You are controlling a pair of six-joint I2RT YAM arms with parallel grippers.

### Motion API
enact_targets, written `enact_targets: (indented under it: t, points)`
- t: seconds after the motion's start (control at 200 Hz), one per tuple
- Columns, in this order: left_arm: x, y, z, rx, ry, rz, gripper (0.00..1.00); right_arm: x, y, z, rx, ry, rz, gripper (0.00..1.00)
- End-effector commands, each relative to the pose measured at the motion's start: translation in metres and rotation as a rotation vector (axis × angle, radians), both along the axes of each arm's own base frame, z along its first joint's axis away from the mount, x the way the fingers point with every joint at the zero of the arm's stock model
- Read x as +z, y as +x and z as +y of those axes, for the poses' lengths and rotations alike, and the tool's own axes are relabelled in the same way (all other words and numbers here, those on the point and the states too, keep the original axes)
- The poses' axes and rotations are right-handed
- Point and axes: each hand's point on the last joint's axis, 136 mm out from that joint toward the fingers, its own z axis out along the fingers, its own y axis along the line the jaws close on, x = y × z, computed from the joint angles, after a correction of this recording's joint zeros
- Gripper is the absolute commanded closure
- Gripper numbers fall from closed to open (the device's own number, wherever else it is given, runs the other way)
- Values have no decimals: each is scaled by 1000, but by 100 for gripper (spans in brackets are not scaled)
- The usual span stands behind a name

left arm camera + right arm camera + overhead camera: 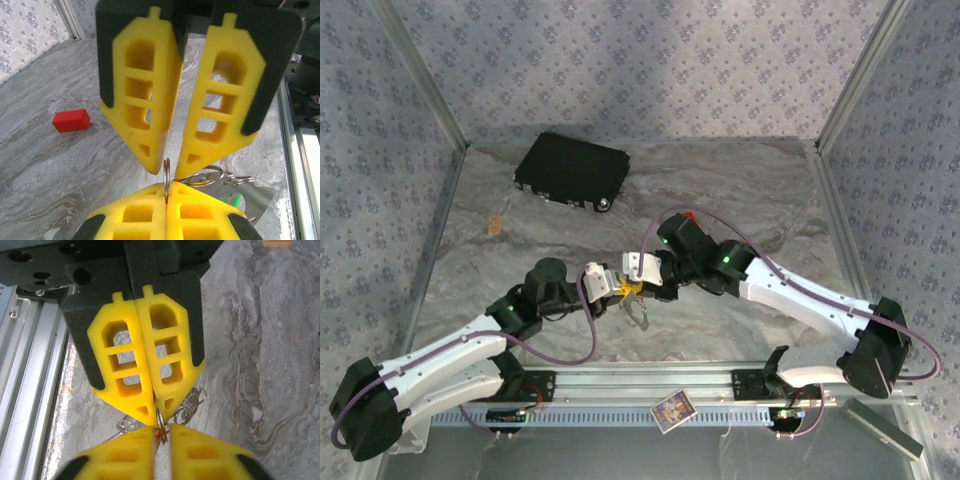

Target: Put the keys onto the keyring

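Observation:
The keyring [166, 175], a silvery metal ring seen edge-on, stands up between the tips of my left gripper [166, 192], which is shut on it. Smaller linked rings [207, 176] trail to the right, with a green key head [234, 201] and a silvery blade below them. My right gripper [162, 427] faces the left one tip to tip, jaws slightly apart, with the ring [161, 425] in the gap. A red sliver [157, 433] shows against one of its inner faces. From above, both grippers meet mid-table, the left gripper [618, 286] and the right gripper [642, 280], and the keys [640, 312] dangle beneath.
A black case [570, 170] lies at the back left and a red block [71, 120] sits on the marble beyond the grippers. A small tan piece [495, 224] is at the left. The metal rail [620, 384] with a card [671, 410] runs along the near edge.

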Motion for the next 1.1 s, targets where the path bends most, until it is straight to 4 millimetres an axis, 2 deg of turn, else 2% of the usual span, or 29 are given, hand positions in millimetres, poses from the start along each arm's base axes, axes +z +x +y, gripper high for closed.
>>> enact_targets:
  t: [0.0,0.105,0.235,0.4,0.51,0.745,0.919,1.094]
  points:
    - [20,-6,-4,-44,-65,-57,100,17,-1,-6,-16,111,35,72]
    - [24,-10,-5,-65,-97,-86,100,13,2,-17,-35,163,50,69]
    - [32,-15,-7,-104,-125,-114,100,-5,5,-26,-67,121,72,68]
    - [36,-16,-8,-111,-147,-133,100,-16,-4,-21,-50,126,114,67]
    - [39,-15,-7,-102,-155,-138,100,-17,-13,-15,-22,149,138,62]
    - [45,-13,-9,-95,-188,-141,100,-18,-8,-1,-44,190,111,58]
    - [46,-14,-9,-100,-187,-138,100,-21,0,0,-71,181,80,62]
    - [45,-13,-8,-94,-180,-142,100,-24,2,-5,-86,150,59,75]
